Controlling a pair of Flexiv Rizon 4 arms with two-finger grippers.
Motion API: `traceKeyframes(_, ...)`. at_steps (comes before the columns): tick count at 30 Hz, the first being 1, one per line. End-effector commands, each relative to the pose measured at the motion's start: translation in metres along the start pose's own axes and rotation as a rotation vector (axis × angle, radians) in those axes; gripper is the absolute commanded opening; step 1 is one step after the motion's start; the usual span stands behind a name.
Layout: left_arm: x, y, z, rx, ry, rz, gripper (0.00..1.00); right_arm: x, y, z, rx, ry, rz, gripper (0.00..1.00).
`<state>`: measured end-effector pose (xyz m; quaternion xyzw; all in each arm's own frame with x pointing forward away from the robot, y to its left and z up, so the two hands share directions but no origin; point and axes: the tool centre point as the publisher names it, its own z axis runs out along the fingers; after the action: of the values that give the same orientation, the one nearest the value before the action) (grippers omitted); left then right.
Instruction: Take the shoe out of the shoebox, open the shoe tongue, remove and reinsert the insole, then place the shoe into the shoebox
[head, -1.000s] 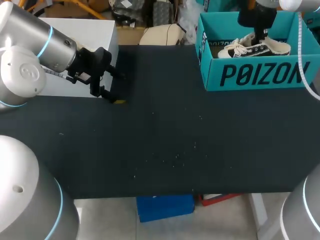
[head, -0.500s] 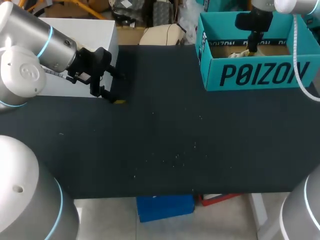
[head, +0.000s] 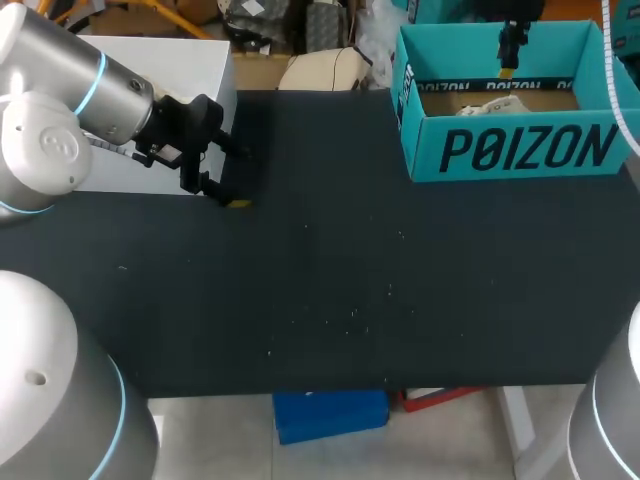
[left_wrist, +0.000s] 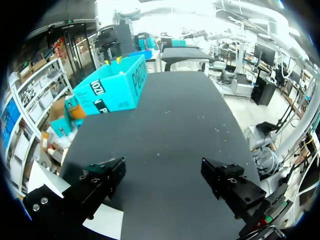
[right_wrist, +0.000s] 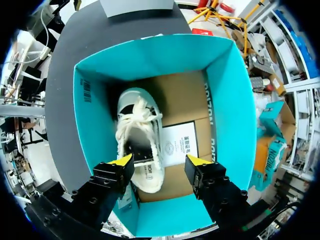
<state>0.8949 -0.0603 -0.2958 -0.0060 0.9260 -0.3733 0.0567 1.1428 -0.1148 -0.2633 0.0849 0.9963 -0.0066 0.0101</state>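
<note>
A dark tabletop (head: 350, 280) carries a teal box (head: 520, 150) at its far right corner. The shoe (right_wrist: 137, 137) lies inside, right under the right fingers (right_wrist: 121, 162), which hang spread and empty above it. The left fingers (left_wrist: 107, 175) are also released, over bare tabletop well away from the box. The shoe sits hard against one wall, so a finger coming straight down could catch the rim or pinch cardboard. The loose laces (right_wrist: 132, 120) may snag, and the light box might lift or slide with the shoe. The outer wall bears big dark lettering (head: 525, 148). A barcode label (right_wrist: 86, 90) and a printed card (right_wrist: 182, 145) sit inside, both too fine to read.
</note>
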Motion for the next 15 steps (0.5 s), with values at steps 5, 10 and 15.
traceKeyframes(5,0.0,0.0,0.002,-0.001,-0.003,0.001,1.0,0.066,0.038,-0.073,0.041,-0.044,0.026,0.67)
traceKeyframes(10,0.0,0.0,0.002,-0.001,-0.003,0.001,1.0,0.105,0.069,-0.081,0.025,-0.065,0.05,0.66)
traceKeyframes(15,0.0,0.0,0.002,-0.001,-0.003,0.001,1.0,0.141,0.093,-0.081,0.012,-0.094,0.066,0.68)
